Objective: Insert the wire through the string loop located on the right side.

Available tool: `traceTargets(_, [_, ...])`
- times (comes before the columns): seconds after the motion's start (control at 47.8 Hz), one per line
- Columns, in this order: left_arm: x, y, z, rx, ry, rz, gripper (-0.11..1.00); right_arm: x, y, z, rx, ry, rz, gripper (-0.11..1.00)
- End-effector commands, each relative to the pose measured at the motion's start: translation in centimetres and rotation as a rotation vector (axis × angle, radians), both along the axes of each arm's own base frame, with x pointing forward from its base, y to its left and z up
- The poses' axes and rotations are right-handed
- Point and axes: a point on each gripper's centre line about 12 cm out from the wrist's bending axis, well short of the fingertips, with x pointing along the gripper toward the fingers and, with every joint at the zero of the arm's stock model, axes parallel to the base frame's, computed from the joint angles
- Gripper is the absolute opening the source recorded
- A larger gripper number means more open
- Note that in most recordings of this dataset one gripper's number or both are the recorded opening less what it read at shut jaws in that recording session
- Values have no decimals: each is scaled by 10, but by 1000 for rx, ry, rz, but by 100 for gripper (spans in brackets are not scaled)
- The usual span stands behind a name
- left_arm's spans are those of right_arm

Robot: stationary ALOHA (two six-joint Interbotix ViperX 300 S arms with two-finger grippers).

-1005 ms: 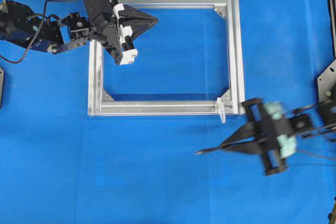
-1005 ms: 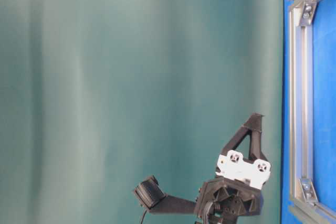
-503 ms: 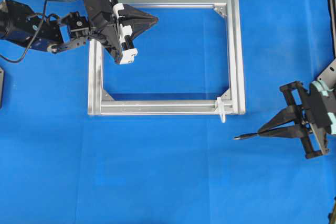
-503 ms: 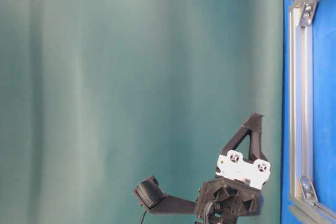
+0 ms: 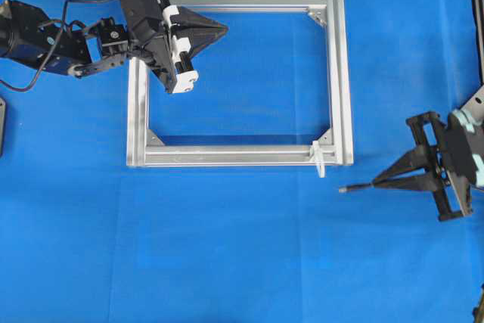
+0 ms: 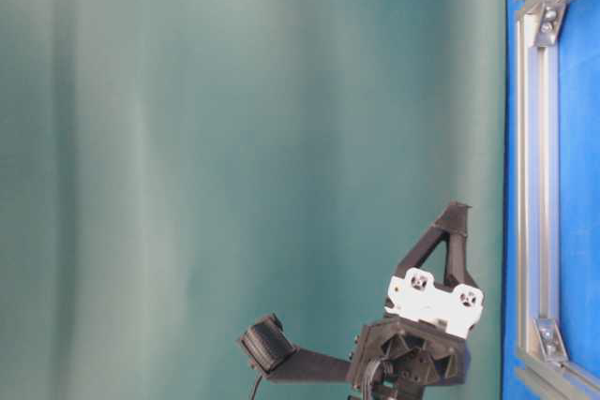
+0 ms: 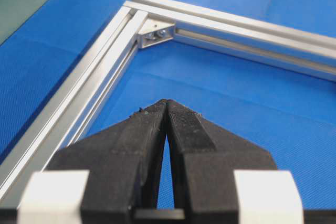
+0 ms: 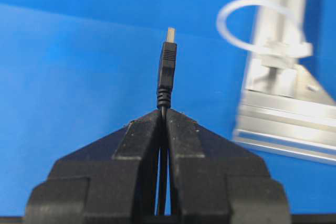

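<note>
A blue bench (image 5: 227, 262) carries a rectangular silver aluminium frame (image 5: 344, 73) lying flat, with small corner brackets (image 7: 155, 33) inside its corners. A plain green backdrop (image 6: 234, 138) fills most of the table-level view.

The left gripper (image 5: 224, 29) hovers over the frame's far left corner, its black fingers (image 7: 149, 129) pressed together with nothing between them. It sits well apart from the task's things.

The string loop (image 5: 319, 158), a thin white ring, stands up from the near right corner of the frame. The right gripper (image 5: 378, 183) is at the right edge of the bench, to the right of and slightly nearer than that corner. Its fingers (image 8: 184, 140) are closed tight on the wire (image 8: 167, 69), whose plug tip points left, out beyond the fingertips. The tip is near the loop but apart from it, just to its right and slightly nearer. Nothing lies between tip and loop.
</note>
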Motion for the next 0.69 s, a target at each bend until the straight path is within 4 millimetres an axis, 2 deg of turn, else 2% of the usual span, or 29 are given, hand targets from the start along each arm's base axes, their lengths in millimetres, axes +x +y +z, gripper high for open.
traceTargets(0.0, [2, 0, 16, 14, -46, -2, 0, 4, -9, 2, 2, -12, -53, -3])
traceTargets(0.23, [2, 0, 15, 13, -44, -2, 0, 7, -27, 0, -7, -1, -143, -3])
traceTargets(0.67, [2, 0, 15, 15, -44, -2, 0, 9, -28, -2, -10, 6, -150, -3])
